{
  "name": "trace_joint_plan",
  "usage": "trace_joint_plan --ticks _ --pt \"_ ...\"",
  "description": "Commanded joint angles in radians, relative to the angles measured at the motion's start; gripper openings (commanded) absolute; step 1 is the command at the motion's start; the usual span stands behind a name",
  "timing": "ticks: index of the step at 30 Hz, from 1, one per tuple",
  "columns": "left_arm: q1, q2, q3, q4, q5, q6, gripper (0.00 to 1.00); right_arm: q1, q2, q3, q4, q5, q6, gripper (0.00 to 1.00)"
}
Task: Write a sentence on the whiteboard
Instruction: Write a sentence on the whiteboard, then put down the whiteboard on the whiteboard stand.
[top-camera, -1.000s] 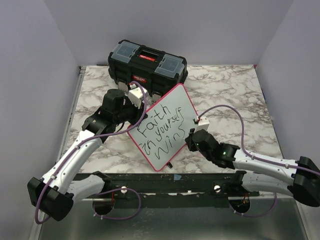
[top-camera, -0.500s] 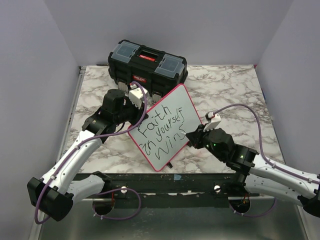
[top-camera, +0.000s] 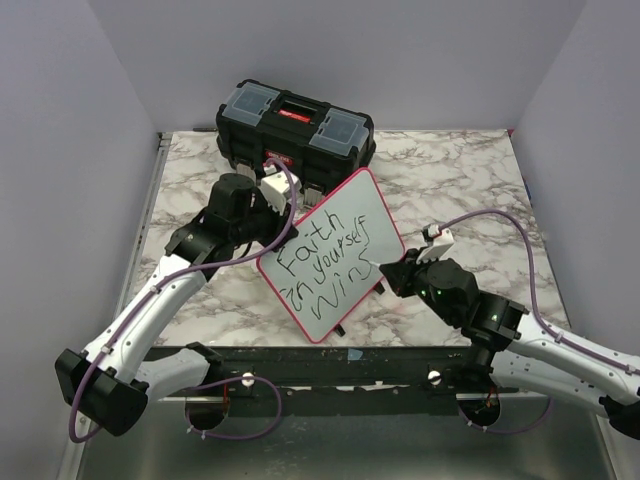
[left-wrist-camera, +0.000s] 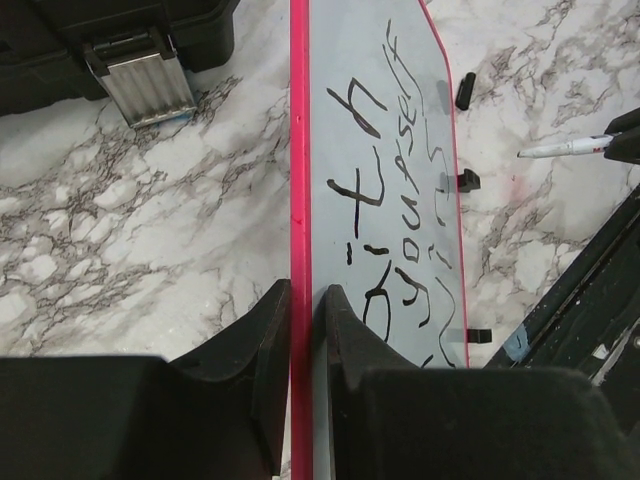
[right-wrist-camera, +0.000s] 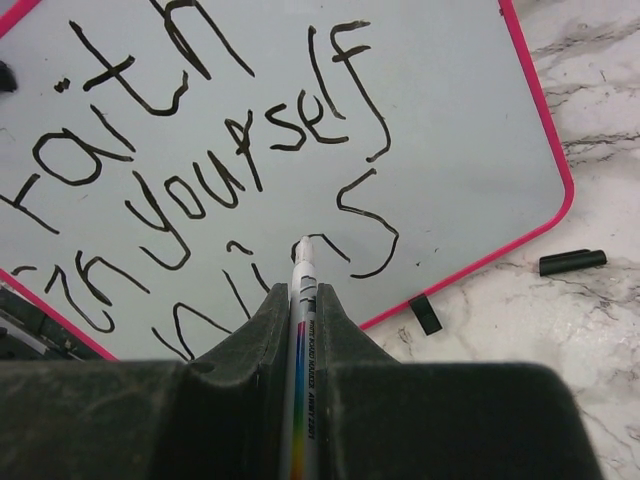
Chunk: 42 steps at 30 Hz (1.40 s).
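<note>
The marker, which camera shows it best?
Right wrist: the marker sits centred in the right gripper, label and tip clear. Left wrist catches it small at the right edge; top external barely shows it.

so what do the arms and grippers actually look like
The left arm and right arm have white tubular links, black joints and a purple cable looping along each. The left gripper and right gripper are black with two wedge-shaped fingers.

whiteboard (top-camera: 365, 205) on table (top-camera: 460, 180), toolbox (top-camera: 295, 125) just behind it
</note>
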Motion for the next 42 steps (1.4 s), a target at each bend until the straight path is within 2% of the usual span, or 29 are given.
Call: trace_joint_plan --ticks 1,10,14,29,42 --pt "-0.009 -0.025 -0.006 -0.061 -0.023 -0.024 0.00 0.002 -0.023 -0.004 -0.017 0.032 0.016 0.01" --pt "-0.011 -0.042 -0.040 -0.113 -0.027 -0.123 0.00 0.001 -0.051 -0.023 -0.018 0.038 0.016 0.01" --pt "-0.011 -0.079 -0.099 -0.080 -0.011 -0.173 0.01 0.002 -0.060 -0.027 -0.026 0.043 0.016 0.01" --pt "-0.011 -0.104 -0.208 0.008 -0.074 -0.207 0.26 0.001 -0.072 -0.031 -0.034 0.056 0.026 0.01" --pt "-0.011 -0.107 -0.204 0.053 -0.098 -0.206 0.37 0.001 -0.073 -0.034 -0.035 0.063 0.030 0.01"
